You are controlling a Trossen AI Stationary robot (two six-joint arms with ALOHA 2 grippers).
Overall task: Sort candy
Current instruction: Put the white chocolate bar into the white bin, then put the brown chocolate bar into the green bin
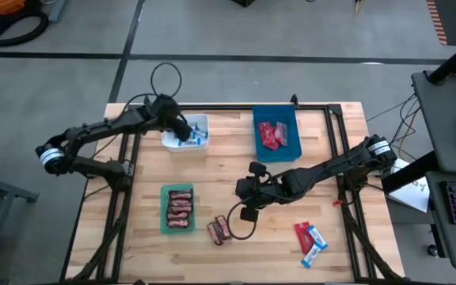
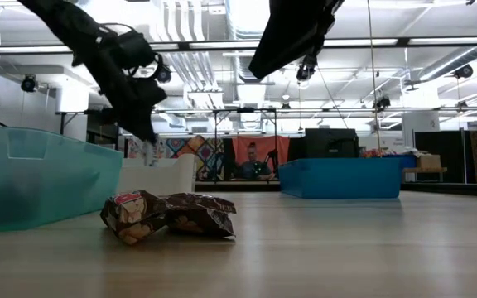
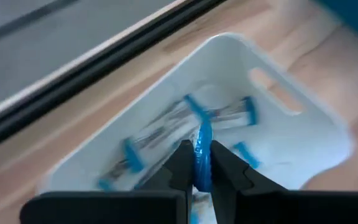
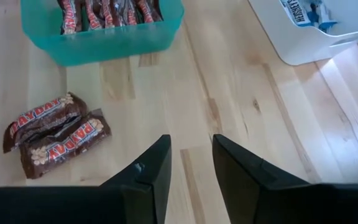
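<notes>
My left gripper [image 3: 199,167] hangs over the white bin [image 1: 185,132] at the far left, shut on a blue-and-white mini bar [image 3: 203,152]; more such bars [image 3: 166,124] lie in that bin. My right gripper [image 4: 191,163] is open and empty above mid-table, near two dark brown bars [image 4: 55,132] lying flat on the wood [image 1: 218,229]. Brown bars fill the green bin [image 1: 179,208]. Red packets [image 1: 270,134] lie in the blue bin [image 1: 277,133]. A red packet [image 1: 302,236] and blue-and-white bars [image 1: 316,244] rest on the table near right. My left gripper pinches one end [image 3: 203,160] of the blue-and-white bar between its two fingers, coming from above. The bar is lifted clear and hangs below the fingers over the white bin [image 3: 272,124].
The three bins stand on the wooden table: white far left, blue [image 2: 342,177] far centre, green [image 2: 31,178] near left. A dark metal frame [image 1: 335,119] runs along the table's edges. Bare wood lies in the middle and right of the table.
</notes>
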